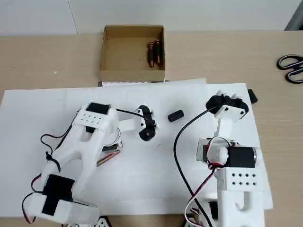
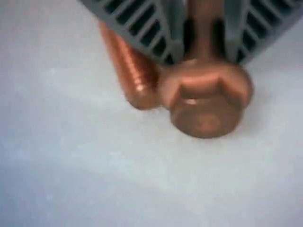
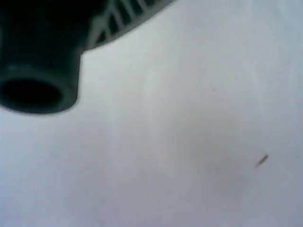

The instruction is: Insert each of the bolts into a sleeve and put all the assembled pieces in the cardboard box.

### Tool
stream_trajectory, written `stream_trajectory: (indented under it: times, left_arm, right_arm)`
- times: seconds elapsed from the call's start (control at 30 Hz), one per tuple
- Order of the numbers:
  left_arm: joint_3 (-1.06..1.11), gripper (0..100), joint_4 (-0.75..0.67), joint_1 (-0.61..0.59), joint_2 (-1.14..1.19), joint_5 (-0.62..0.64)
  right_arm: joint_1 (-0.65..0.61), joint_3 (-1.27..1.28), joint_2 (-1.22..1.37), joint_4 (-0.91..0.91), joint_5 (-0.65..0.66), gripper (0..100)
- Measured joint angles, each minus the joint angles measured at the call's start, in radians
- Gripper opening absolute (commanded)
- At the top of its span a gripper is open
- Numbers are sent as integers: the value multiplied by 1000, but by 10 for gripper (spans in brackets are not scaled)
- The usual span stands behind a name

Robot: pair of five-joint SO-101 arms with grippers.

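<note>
High view: box [image 1: 123, 52], two bolts [image 1: 151, 54]; two loose sleeves [image 1: 175, 115].

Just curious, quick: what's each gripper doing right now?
Left gripper: closed on a copper bolt.
Right gripper: closed on a black sleeve.

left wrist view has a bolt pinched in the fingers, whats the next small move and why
Probably lift the bolt a little, straight up. The left gripper has its fingers shut on the shank, and a second bolt lies right beside it on the white paper, so sliding sideways could drag that one. The right gripper holds a sleeve, open end showing.
</note>
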Motion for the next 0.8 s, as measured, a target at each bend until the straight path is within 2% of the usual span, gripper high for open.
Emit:
stream_trajectory:
  times: [0.13, 0.23, 0.53, 0.8]
  left_arm:
    - [34, 47, -35, 0, -8, 2]
    - [35, 3, -37, 0, -8, 2]
    - [31, 6, -32, 2, -9, 2]
    - [-172, 6, 192, 3, 6, 2]
  right_arm:
    - [0, 0, 0, 0, 0, 3]
    - [0, 0, 0, 0, 0, 3]
    - [0, 0, 0, 0, 0, 3]
    - [0, 0, 0, 0, 0, 3]
